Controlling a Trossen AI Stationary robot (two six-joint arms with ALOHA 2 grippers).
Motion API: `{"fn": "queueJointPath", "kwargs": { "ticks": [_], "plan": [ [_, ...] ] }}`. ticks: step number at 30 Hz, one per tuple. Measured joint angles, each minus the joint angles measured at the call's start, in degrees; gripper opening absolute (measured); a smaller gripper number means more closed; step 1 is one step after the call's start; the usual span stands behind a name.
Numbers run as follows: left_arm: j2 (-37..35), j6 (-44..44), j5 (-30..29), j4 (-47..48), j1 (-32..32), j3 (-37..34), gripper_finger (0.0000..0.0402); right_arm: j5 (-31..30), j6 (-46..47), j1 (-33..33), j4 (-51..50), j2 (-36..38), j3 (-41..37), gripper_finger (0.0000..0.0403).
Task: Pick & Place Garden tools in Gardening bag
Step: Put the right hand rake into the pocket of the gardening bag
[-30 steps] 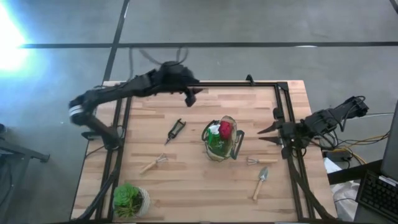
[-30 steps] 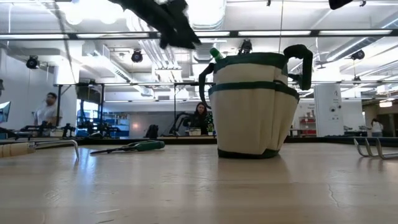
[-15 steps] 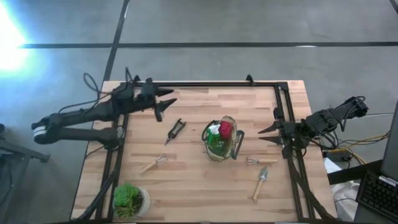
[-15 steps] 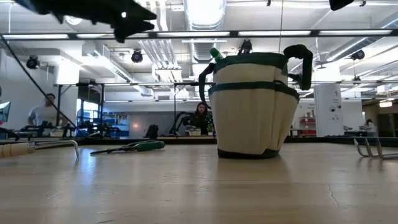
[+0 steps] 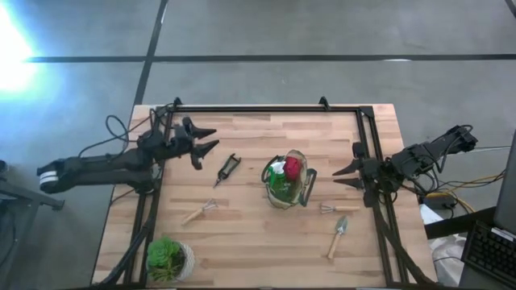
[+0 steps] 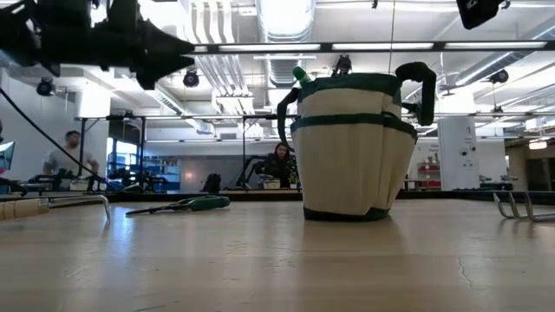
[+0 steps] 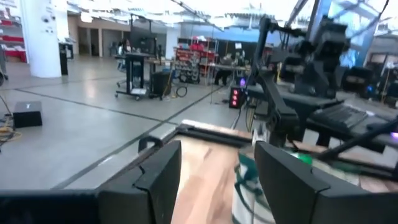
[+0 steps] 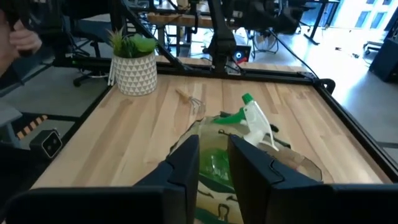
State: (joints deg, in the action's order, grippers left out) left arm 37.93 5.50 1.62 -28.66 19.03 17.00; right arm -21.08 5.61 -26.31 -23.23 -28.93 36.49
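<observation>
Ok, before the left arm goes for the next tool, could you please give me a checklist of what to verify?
1. Left gripper open and empty: ok.
2. Black pruners lying free on the wooden table: ok.
3. Round beige fabric bag with dark trim standing upright: ok.
4. Right gripper at the table's right edge, apart from the bag: ok.
5. Free room inside the bag: cannot tell.
6. All tools packed: not ok; wooden-handled fork, small rake and wooden-handled trowel lie outside too.
</observation>
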Motion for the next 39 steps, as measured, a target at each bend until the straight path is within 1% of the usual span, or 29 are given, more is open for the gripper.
{"fn": "queueJointPath", "kwargs": {
  "ticks": [4,9,13,22,27,32,37,39],
  "plan": [
    [1.6,-0.7,0.0,-1.0,-1.9,-1.9,0.0207,0.0,0.0,0.0,0.0,0.0,0.0,0.0086],
    [4.8,-2.4,-0.2,-3.5,-5.9,-2.0,0.0207,0.0,-0.1,0.0,0.0,0.0,0.0,0.0089],
    [7.0,-2.6,-1.1,-5.3,-8.1,-1.9,0.0207,0.0,-0.2,0.0,0.0,-0.5,-0.4,0.0083],
    [10.5,-2.3,-1.2,-5.1,-10.8,-1.8,0.0207,0.1,-0.2,0.0,-0.1,-3.3,-0.5,0.0068],
    [12.9,-3.9,-1.3,-4.1,-11.2,-2.2,0.0207,0.1,0.0,0.0,-0.1,-5.3,-0.5,0.0074],
    [13.8,-4.0,-1.3,-3.4,-11.2,-2.2,0.0207,0.1,0.2,0.0,-0.2,-7.8,-0.5,0.0082],
    [13.7,-4.0,-1.3,-2.1,-11.2,-2.2,0.0207,0.1,4.1,0.0,-1.0,-10.0,-0.4,0.0089],
    [13.7,-4.0,-1.3,-2.0,-11.2,-2.2,0.0207,0.1,6.5,0.0,-2.8,-10.3,0.3,0.0089]
  ]
}}
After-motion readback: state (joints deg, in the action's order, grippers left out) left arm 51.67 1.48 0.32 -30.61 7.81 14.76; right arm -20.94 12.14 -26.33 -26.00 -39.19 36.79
